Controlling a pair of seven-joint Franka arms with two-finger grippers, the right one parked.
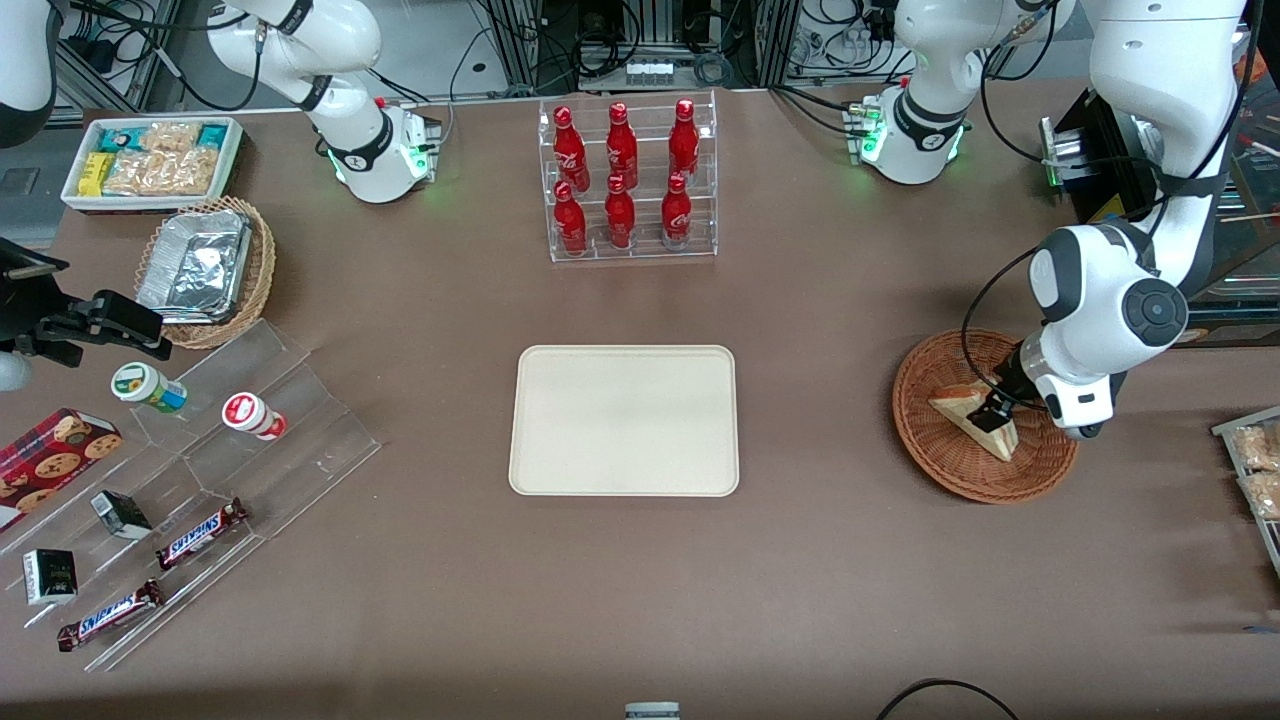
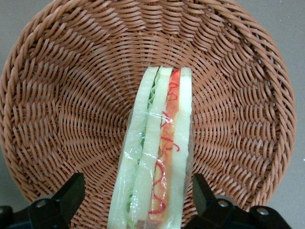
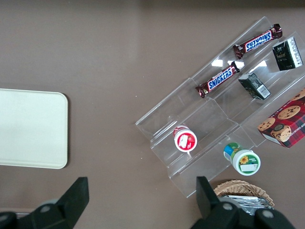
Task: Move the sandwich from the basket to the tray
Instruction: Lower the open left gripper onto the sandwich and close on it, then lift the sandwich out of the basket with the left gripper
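Note:
The sandwich [image 1: 965, 412] is a wrapped triangular wedge lying in the reddish-brown wicker basket [image 1: 940, 460] toward the working arm's end of the table. In the left wrist view the sandwich [image 2: 159, 152] shows its cut edge with white, green and red layers, resting on the basket's weave [image 2: 71, 105]. My left gripper [image 1: 992, 416] is down in the basket over the sandwich. It is open [image 2: 136, 191], with one black finger [image 2: 71, 191] on each side of the wedge and a gap between each finger and the bread. The cream tray [image 1: 625, 420] lies at the table's middle, with nothing on it.
A clear rack of red bottles [image 1: 628, 180] stands farther from the front camera than the tray. A clear stepped stand [image 1: 200, 480] with snack bars, cups and boxes, a lighter basket with a foil container [image 1: 205, 268] and a white snack bin [image 1: 152, 160] lie toward the parked arm's end.

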